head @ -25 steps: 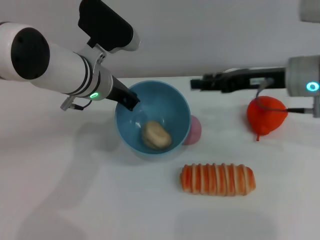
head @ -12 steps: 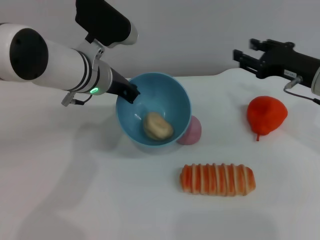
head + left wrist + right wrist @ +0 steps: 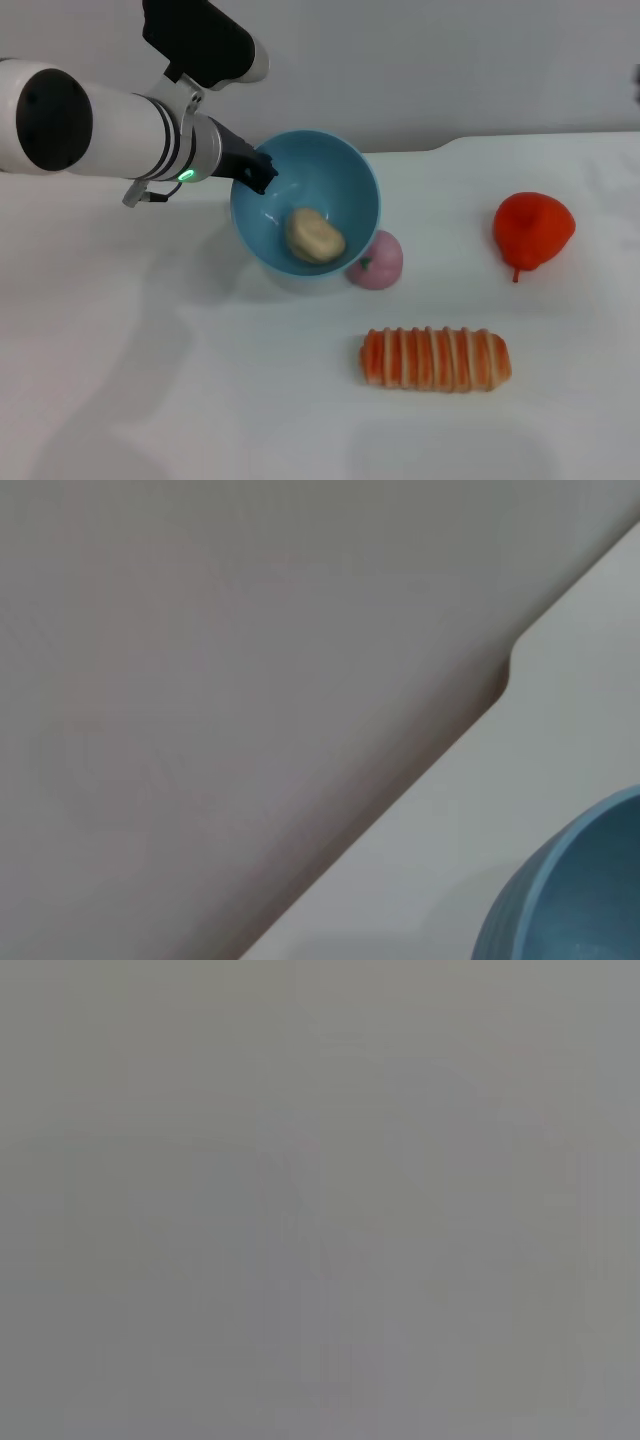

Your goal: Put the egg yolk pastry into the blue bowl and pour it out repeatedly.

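The light blue bowl [image 3: 350,185] is held up off the table and tipped toward me and to the right, its rim gripped on the left side by my left gripper [image 3: 258,178], which is shut on it. Inside, low against the tilted wall, lies the beige egg yolk pastry [image 3: 314,236]. A slice of the same blue bowl [image 3: 570,900] shows in the left wrist view. My right gripper has left the head view, and the right wrist view shows only plain grey.
A pink ball [image 3: 376,263] with a green speck sits just under the bowl's lower right edge. An orange-and-cream striped bread [image 3: 435,359] lies in front. A red pear-shaped fruit [image 3: 533,230] rests at the right. The white table [image 3: 150,380] spreads around them.
The right arm has drawn back rightward and out of the head view. The left gripper has lifted and tipped the bowl a little more, uncovering the pink ball.
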